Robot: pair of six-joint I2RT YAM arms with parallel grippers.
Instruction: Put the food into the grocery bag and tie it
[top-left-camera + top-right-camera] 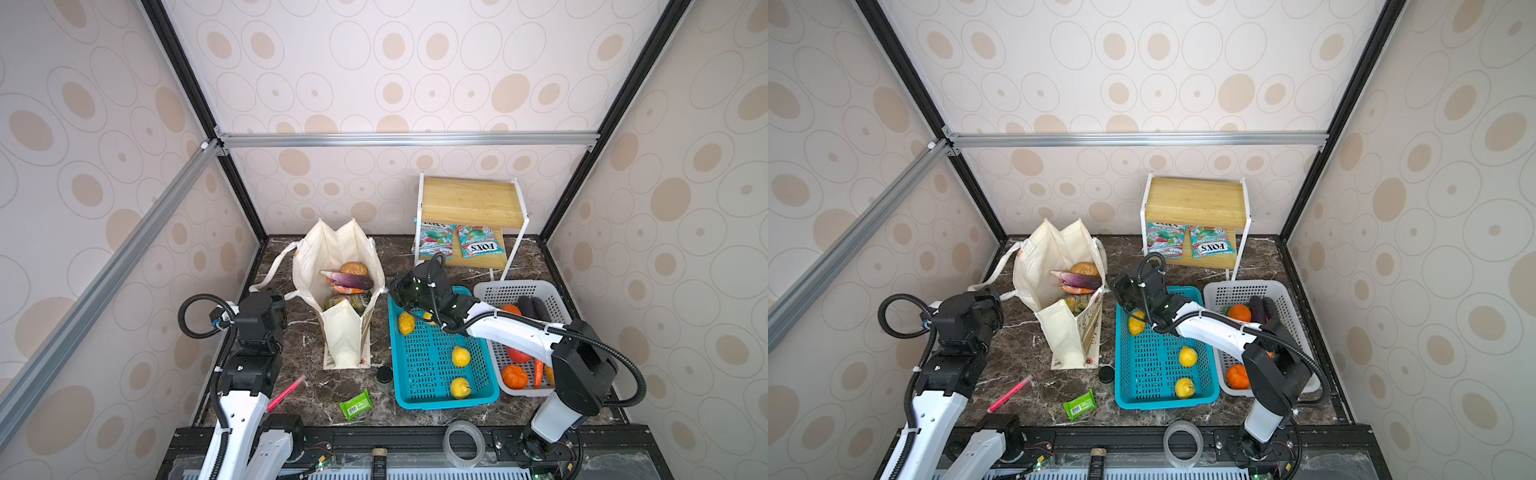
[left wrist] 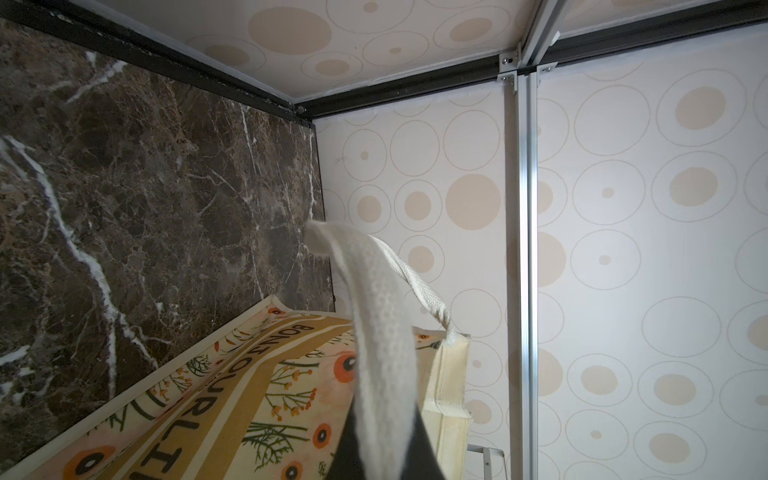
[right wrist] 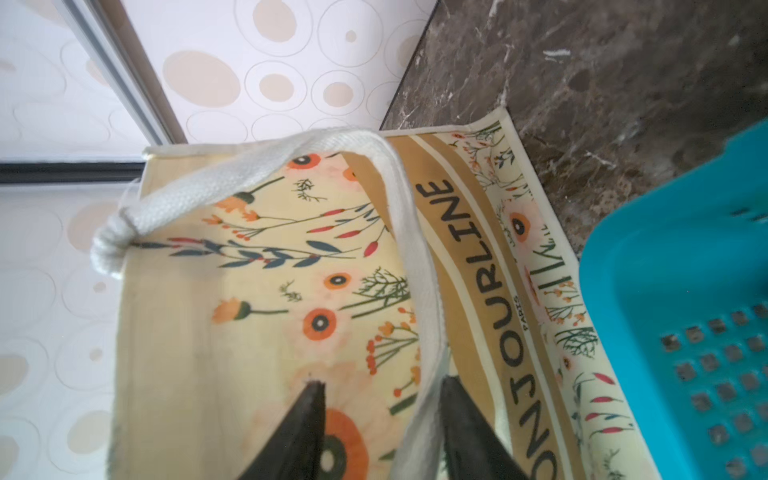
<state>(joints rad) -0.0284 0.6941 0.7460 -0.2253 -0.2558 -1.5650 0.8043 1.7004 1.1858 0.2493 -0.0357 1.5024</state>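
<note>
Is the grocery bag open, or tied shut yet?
Open, not tied. In both top views the grocery bag gapes at the top, with food visible inside.

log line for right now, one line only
step: pre-tie | grocery bag: food inside | left jaws: shut on handle | right jaws: open astride other handle

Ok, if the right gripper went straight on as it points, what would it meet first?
Probably the white handle strap between the right gripper's fingers, with the grocery bag's floral side directly behind it. Depth is unclear from the wrist view, but nothing else lies in that line.
</note>
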